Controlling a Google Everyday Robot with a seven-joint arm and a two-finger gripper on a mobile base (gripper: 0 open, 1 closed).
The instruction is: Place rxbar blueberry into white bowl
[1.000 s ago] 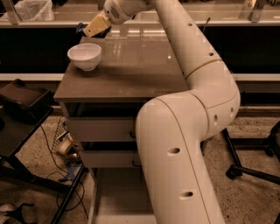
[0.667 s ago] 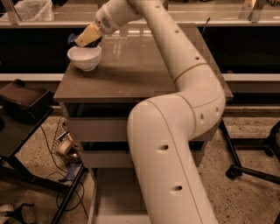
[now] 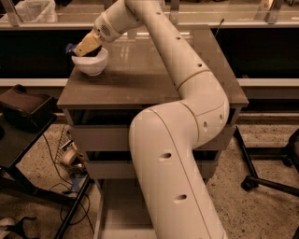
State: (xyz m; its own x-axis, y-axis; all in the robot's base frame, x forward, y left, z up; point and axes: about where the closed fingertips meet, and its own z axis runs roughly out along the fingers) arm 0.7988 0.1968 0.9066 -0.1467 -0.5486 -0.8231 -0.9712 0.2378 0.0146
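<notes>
The white bowl [image 3: 93, 66] stands on the far left corner of the brown table [image 3: 154, 79]. My gripper [image 3: 83, 48], with tan fingers, reaches in from the right and hangs just over the bowl's left rim. It is opening to let go of the rxbar blueberry [image 3: 71, 48], whose dark blue wrapper shows at the fingertips and dips into the bowl's mouth. Most of the bar is hidden by the fingers. My white arm crosses the table's middle and fills the front of the view.
A ledge [image 3: 210, 18] runs behind the table, with a clear plastic bag [image 3: 35, 9] at its left. A dark case [image 3: 23, 107] sits on a low stand at the left. Cables lie on the floor [image 3: 70, 163]. A chair base [image 3: 275, 177] stands at the right.
My gripper has carried the bar left and down, from above the table behind the bowl to right over the bowl's mouth. The bowl has not moved.
</notes>
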